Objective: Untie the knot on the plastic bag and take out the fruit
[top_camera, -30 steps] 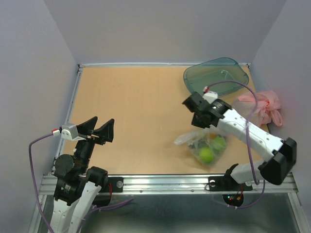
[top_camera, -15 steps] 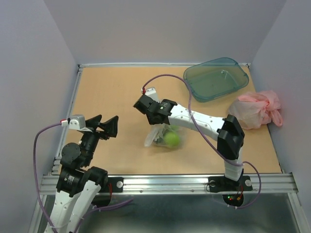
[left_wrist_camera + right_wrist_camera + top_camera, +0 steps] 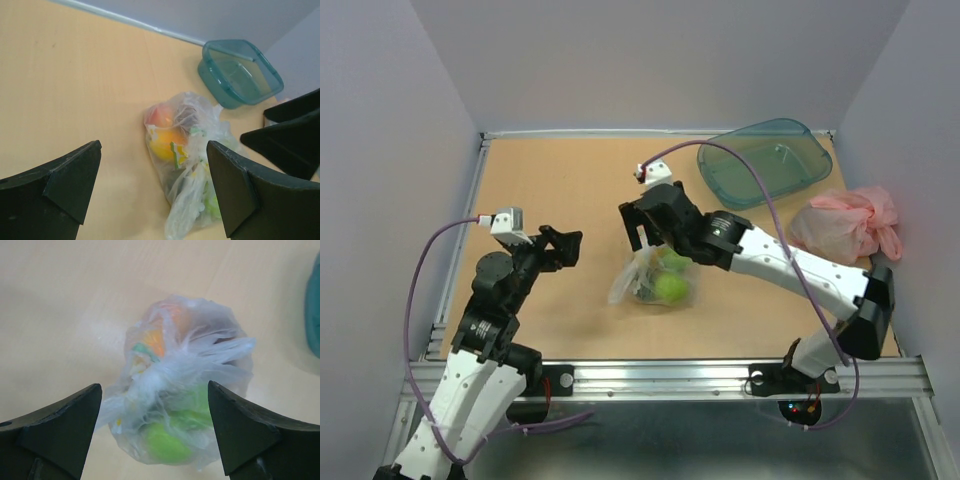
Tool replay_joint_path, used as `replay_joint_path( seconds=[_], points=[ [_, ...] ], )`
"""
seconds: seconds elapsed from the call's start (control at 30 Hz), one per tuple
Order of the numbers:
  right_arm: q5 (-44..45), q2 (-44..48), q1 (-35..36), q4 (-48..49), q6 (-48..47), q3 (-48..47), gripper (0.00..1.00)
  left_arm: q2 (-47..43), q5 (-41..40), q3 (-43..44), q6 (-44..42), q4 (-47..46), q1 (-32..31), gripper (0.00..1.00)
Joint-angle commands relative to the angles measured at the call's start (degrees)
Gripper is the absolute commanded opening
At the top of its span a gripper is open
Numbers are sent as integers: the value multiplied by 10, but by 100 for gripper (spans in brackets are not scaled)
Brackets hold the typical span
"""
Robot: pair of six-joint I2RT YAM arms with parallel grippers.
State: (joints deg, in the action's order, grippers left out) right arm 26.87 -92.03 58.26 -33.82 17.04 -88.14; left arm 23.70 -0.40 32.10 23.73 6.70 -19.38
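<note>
The plastic bag lies on the wooden table near its middle, thin, clear and crinkled, with its top gathered into a twisted bunch. Fruit shows through it: a green round one, another green one and an orange-yellow one. My right gripper hovers well above the bag, open, its fingers clear of the gathered top. My left gripper is open to the left of the bag and points at it, a short way off.
A teal tray stands at the back right, also seen in the left wrist view. A pink plastic bag lies against the right wall. The table's raised rim runs along the left side.
The right gripper carried the bag from the right side to the table's middle, then opened and let it go. The left arm reached forward towards the bag.
</note>
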Motion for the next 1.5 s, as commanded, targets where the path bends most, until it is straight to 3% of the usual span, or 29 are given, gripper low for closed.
replay_joint_path(
  seconds=[0.0, 0.1, 0.27, 0.63, 0.73, 0.77, 0.87, 1.07, 1.17, 1.23, 1.27, 1.33, 1.43, 1.47],
  points=[
    [74, 75, 3, 54, -3, 81, 91, 84, 68, 30, 26, -56, 1, 97],
    [88, 126, 1, 97, 11, 167, 89, 161, 120, 39, 37, -81, 0, 97],
    [29, 175, -10, 190, 36, 298, 88, 271, 170, 60, 60, -137, -13, 97],
    [-97, 193, -81, 434, 70, 481, 80, 426, 107, 137, 66, -162, -106, 94],
    [-90, 194, -88, 447, 72, 502, 61, 455, 83, 146, 73, -164, -118, 92],
    [-87, 197, -89, 450, 71, 510, 46, 462, 81, 147, 74, -165, -121, 90],
    [-95, 210, -90, 467, 74, 537, 18, 498, 74, 161, 79, -168, -134, 88],
    [-120, 218, -89, 503, 84, 579, 5, 542, 67, 189, 82, -177, -158, 80],
    [-126, 228, -90, 524, 92, 602, 1, 566, 67, 197, 85, -179, -163, 68],
    [-132, 231, -89, 531, 92, 611, 1, 579, 66, 200, 85, -180, -164, 52],
    [-127, 235, -90, 531, 92, 613, 1, 582, 62, 203, 84, -180, -164, 22],
    [-118, 240, -90, 531, 92, 622, 1, 581, 50, 207, 81, -179, -164, 2],
    [-89, 260, -89, 529, 93, 637, 1, 571, 9, 223, 62, -158, -163, 0],
    [-82, 267, -90, 529, 96, 642, 1, 567, -40, 236, 45, -150, -163, 0]
  ],
)
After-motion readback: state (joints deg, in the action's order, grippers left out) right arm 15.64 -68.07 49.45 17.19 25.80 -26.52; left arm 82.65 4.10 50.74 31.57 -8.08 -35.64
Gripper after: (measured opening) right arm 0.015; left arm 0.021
